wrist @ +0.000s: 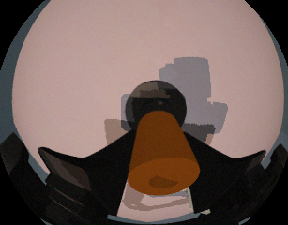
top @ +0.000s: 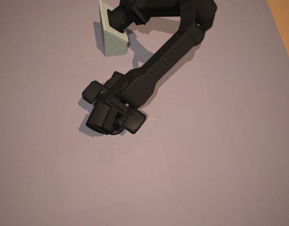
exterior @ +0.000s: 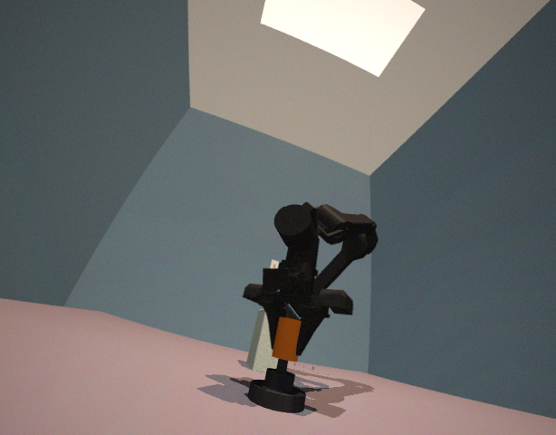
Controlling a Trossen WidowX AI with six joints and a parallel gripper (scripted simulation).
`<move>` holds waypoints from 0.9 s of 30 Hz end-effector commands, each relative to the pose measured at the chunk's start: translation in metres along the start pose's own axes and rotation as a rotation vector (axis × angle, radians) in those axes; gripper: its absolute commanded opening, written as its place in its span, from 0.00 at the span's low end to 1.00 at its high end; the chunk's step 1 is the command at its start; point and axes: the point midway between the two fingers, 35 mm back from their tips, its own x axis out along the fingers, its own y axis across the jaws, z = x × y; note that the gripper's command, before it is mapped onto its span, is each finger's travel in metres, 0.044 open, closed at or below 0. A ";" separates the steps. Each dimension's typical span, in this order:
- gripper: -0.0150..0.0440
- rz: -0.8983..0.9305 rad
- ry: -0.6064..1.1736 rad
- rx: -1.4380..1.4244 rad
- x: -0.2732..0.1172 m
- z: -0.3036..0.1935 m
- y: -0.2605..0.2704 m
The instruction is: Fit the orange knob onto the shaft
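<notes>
One gripper (exterior: 285, 341) (wrist: 159, 135): pinching the orange knob (exterior: 286, 339) (wrist: 161, 145). One dark shaft (exterior: 282, 364): standing beneath it, rising from the round pedestal (exterior: 276, 398) (wrist: 143, 100).

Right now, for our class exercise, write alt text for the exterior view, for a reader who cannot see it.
A black robot gripper grips an orange knob directly above a dark round pedestal, a short length of shaft showing between them. A pale block stands behind on a pink surface, with blue walls around.
</notes>
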 end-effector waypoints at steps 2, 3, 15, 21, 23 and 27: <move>0.25 0.002 -0.007 0.112 -0.004 0.001 -0.002; 0.25 0.002 -0.006 0.156 -0.004 0.002 -0.003; 0.25 0.003 -0.006 0.198 0.001 0.002 -0.002; 0.25 0.003 -0.006 0.198 0.001 0.001 -0.001; 0.25 0.003 -0.006 0.198 0.001 0.001 -0.001; 0.25 0.003 -0.006 0.198 -0.002 0.001 0.000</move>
